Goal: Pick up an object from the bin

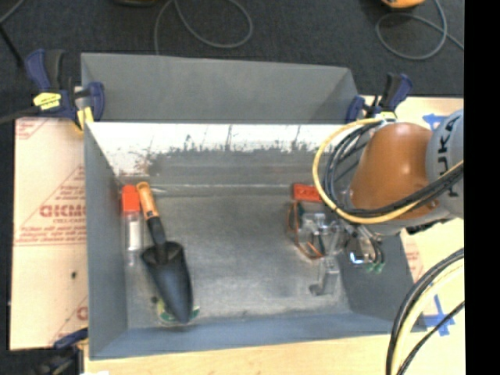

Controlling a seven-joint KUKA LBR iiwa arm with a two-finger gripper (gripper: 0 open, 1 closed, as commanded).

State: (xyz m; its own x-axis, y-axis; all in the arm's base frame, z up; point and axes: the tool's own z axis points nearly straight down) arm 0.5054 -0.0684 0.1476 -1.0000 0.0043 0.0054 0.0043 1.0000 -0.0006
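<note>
My gripper (323, 276) hangs low over the right side of the bin floor, near the right wall, below the arm's orange cover. Nothing shows held in it. Just behind it, at the right back of the floor, an orange block (305, 193) lies partly hidden by the arm's cables. A black garden trowel (172, 278) with an orange handle lies along the left wall, far from the gripper, blade toward the front. Beside the trowel's handle lies a clear tube with an orange cap (131, 223).
A small green thing (166, 316) peeks out from under the trowel's blade at the front left corner. The arm with its orange cover and looped cables overhangs the bin's right wall. Bare grey floor stretches between the trowel and the gripper.
</note>
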